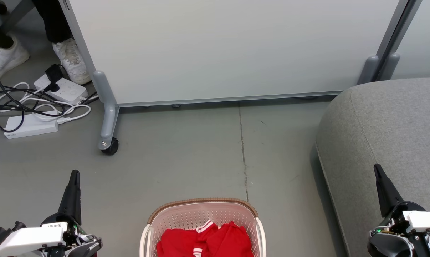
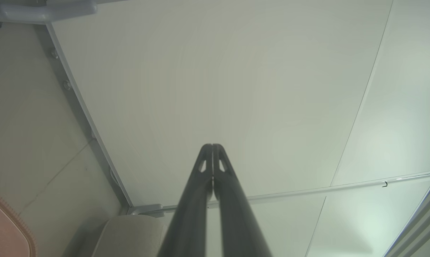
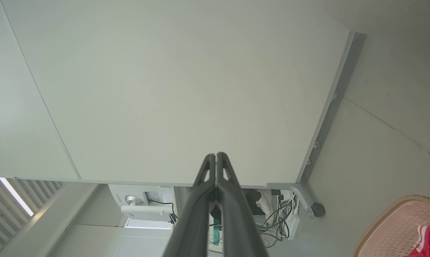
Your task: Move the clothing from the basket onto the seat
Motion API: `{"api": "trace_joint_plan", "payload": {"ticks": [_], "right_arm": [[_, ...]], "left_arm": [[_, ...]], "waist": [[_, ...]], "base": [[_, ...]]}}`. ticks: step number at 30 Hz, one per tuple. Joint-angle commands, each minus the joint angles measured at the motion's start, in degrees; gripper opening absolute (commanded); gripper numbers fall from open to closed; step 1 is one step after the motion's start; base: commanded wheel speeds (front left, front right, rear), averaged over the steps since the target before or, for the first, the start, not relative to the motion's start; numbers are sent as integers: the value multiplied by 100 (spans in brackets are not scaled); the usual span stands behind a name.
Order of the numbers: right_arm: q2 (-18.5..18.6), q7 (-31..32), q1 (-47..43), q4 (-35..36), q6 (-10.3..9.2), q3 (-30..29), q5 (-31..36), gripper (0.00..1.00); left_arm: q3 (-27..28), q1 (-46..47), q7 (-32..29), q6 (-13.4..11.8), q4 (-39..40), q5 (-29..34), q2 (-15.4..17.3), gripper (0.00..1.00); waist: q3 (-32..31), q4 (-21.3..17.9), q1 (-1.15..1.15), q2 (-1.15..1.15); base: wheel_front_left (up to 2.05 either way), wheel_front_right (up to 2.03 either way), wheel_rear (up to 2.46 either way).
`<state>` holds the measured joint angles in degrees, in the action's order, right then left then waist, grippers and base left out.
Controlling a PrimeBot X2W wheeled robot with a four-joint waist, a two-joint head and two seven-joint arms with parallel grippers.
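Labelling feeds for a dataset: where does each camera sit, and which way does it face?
Head view: on the head, facing forward and down at the pink perforated plastic basket of bright red clothing left of the grey fabric seat; shut left gripper and right gripper at lower corners.
Left wrist view: on that wrist, along its shut fingers toward the white wheeled panel.
Right wrist view: likewise, along its shut fingers toward the same panel.
Shared: panel and basket in all three.

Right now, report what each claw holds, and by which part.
Nothing is held. The left claw and the right claw are both shut tight with nothing between them. The clothing lies in the basket, apart from both.
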<state>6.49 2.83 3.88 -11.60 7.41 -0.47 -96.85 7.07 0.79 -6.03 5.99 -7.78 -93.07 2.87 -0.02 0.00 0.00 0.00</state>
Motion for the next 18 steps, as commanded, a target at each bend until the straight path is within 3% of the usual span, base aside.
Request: {"api": "trace_joint_plan", "payload": {"ticks": [1,15,16,18], "right_arm": [[31,10,21,27,15,-12,1,0],[30,10,21,27,15,-12,1,0],[1,-4,0,2,1,0,4,100],[-15,-6,-15,-39,0,4,7,100]], "left_arm": [[28,111,-19,15,23,27,13,0],[28,111,-20,15,23,19,13,0],[0,1,5,1,-1,14,-1,100],[-9,-24,10,-1,-40,15,-11,100]], "waist": [[0,0,0,0],[0,0,0,0],[0,0,0,0],[0,0,0,0]], "base": [[0,0,0],[0,0,0],[0,0,0],[0,0,0]]}}
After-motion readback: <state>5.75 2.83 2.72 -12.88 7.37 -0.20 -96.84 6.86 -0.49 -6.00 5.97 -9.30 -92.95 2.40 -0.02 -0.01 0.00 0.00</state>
